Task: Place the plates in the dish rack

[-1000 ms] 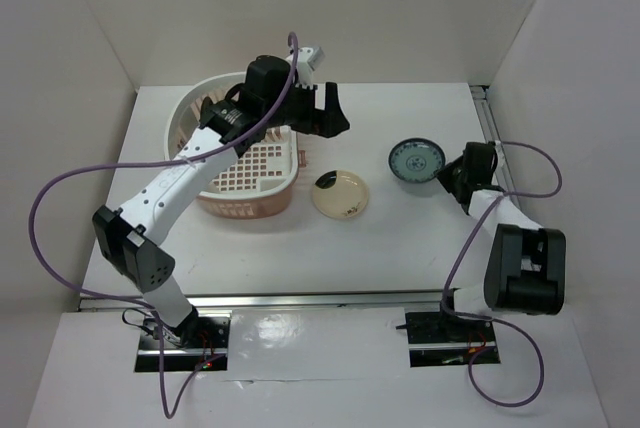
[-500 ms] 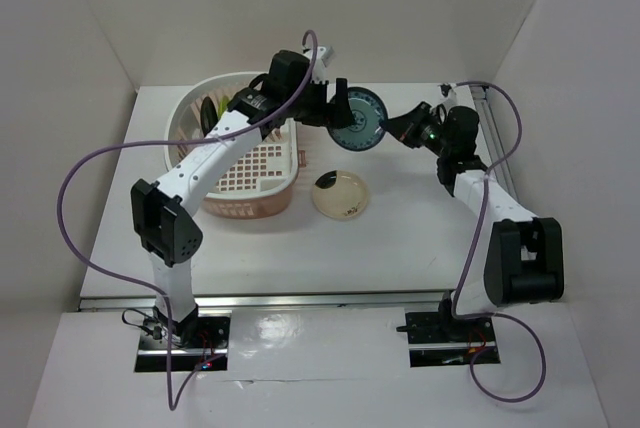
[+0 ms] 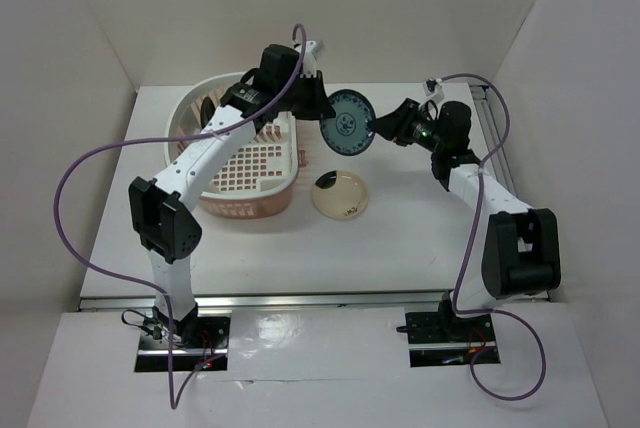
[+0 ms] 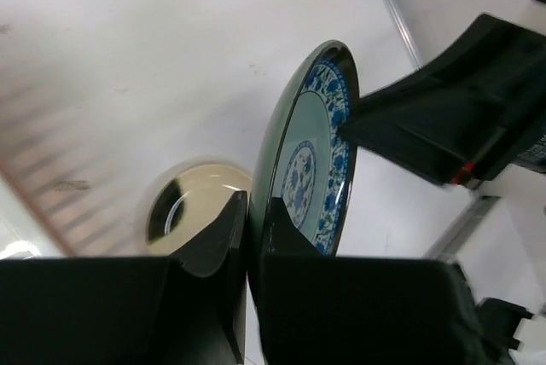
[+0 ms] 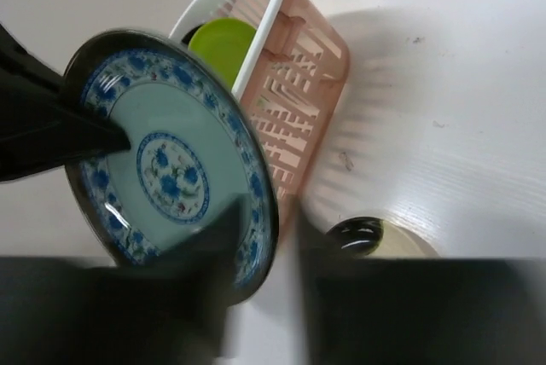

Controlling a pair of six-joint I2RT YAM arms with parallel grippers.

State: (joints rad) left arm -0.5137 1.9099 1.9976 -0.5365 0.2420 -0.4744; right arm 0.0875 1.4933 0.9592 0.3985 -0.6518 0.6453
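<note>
The blue-green patterned plate [image 3: 347, 121] hangs on edge in the air right of the dish rack [image 3: 232, 176]. My left gripper [image 3: 324, 107] is shut on its left rim; in the left wrist view the jaws pinch the plate [image 4: 314, 160] at its lower rim, gripper [image 4: 251, 222]. My right gripper [image 3: 381, 128] stands at the plate's right rim, its blurred fingers [image 5: 205, 297] spread to either side of the plate [image 5: 162, 160], open with a gap showing. The cream plate [image 3: 340, 194] lies flat on the table below. A lime green plate [image 5: 223, 45] stands in the rack [image 5: 294, 75].
White walls enclose the table on three sides. A metal rail [image 3: 488, 118] runs along the right edge. Purple cables loop from both arms. The cream plate [image 4: 183, 211] lies to the left of the held plate in the left wrist view.
The right gripper lifted the patterned plate from the table's right side to the middle; the left gripper shut on it, and the right gripper opened.
</note>
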